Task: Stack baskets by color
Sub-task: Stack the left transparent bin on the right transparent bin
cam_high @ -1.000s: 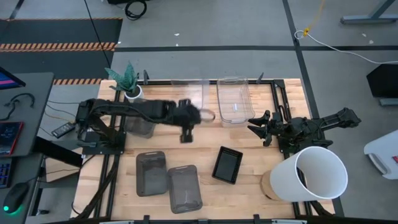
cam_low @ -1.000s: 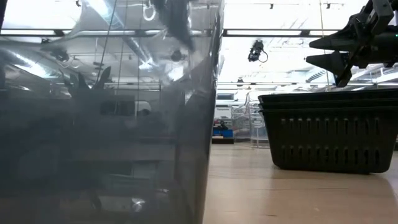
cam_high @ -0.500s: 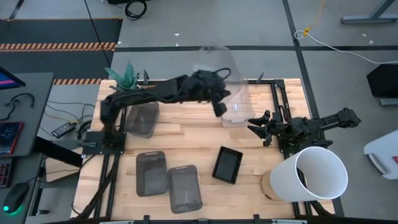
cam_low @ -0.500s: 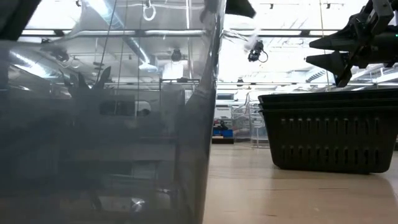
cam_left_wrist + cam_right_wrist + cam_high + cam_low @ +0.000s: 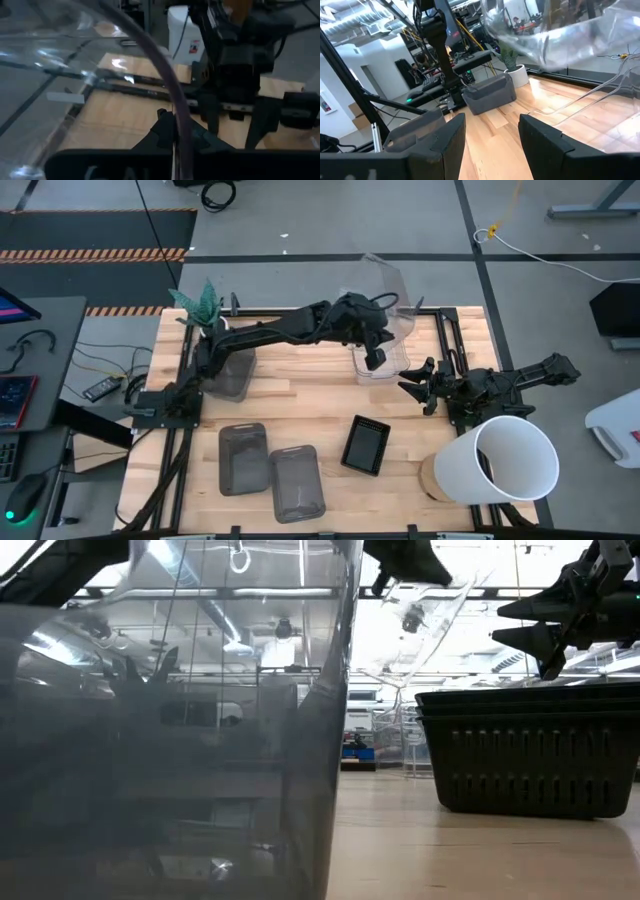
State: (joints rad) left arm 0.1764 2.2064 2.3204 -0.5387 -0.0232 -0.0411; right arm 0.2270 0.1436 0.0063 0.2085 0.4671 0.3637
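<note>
The jaws of the left gripper (image 5: 372, 350) are clamped on the rim of a clear basket (image 5: 385, 280), held tilted in the air near the top centre of the high view, over a second clear basket (image 5: 383, 360) resting on the surface (image 5: 300, 400). The step in hand looks like stacking clear on clear; next, the held basket needs levelling and lowering squarely into the one below. The right gripper (image 5: 420, 388) waits at centre right, jaws part open and empty.

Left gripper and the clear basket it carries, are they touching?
Touching. In the left wrist view the left gripper is shut on the clear basket's rim, fingers pinching it.
</note>
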